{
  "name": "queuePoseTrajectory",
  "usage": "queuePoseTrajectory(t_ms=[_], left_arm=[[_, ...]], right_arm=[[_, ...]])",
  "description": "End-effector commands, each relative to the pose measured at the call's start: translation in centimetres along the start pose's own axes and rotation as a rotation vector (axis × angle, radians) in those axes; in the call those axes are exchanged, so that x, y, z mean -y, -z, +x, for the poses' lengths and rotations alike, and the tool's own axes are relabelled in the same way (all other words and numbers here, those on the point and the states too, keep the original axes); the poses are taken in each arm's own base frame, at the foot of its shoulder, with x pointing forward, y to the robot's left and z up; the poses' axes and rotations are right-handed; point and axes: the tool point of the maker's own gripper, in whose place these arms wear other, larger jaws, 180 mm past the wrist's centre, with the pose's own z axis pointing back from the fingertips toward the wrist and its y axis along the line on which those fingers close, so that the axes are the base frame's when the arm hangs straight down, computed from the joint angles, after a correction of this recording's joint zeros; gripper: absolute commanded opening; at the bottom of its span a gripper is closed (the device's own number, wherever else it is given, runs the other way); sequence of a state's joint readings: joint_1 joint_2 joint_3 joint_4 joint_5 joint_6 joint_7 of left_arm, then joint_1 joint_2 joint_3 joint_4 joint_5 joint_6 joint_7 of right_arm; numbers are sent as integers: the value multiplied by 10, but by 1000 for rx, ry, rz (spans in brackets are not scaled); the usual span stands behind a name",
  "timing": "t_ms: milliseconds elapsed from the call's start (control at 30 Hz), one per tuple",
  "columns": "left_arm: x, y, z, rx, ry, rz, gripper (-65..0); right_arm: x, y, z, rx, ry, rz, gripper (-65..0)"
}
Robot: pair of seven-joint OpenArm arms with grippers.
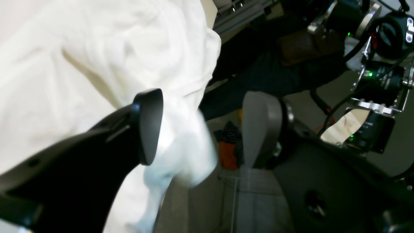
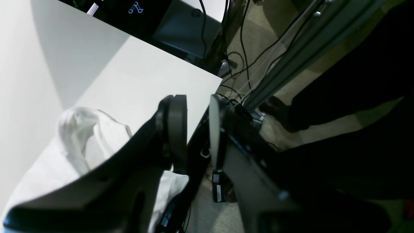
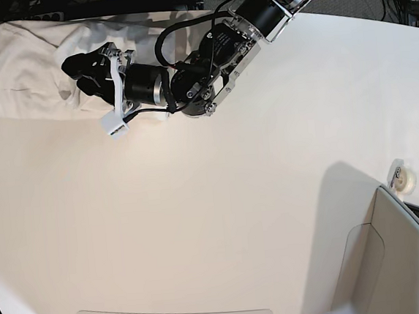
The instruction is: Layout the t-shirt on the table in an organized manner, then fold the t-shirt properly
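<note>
Base view, left to right. The t-shirt lies bunched along the far left edge of the bench, plain white side up, no print visible. The left end effector reaches in from the far right of the bench and sits over the shirt's right-hand portion, arm stretched low across the surface. A small white roll rests near the right edge, well apart from the shirt, just beside a grey-beige panel.

Left wrist view: the left end effector has its jaws standing wide apart. A blurred fold of the t-shirt hangs between them, lying against the dark left finger and clear of the grey right one; no grip on the cloth.

Right wrist view: the right end effector hangs past the bench edge, jaws narrowly parted with nothing between them. A crumpled part of the t-shirt lies on the bench beside it.
</note>
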State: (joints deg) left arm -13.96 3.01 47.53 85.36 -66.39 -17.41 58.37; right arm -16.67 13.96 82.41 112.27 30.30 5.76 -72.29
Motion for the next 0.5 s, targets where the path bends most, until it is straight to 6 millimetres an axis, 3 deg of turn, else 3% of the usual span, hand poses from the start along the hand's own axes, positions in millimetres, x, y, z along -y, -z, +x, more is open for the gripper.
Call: queuePoseTrajectory(t_ms=[0,133,300,400,467], left_arm=[[13,-1,22,55,38,-34,-300],[14,-6,24,58,60,-30,-343],[8,-25,19,47,97,8,-489],[-2,-40,18,54,98,48,-552],[-9,-46,16,55,90,67,-552]], right_arm=[[0,-4,16,50,-23,0,-524],[-1,-4,15,50,-21,1,-524],[-2,-3,16,51,-21,7,-524],[-10,-2,16,50,-139,49,-522],[-12,4,9,21,-246,88,-518]])
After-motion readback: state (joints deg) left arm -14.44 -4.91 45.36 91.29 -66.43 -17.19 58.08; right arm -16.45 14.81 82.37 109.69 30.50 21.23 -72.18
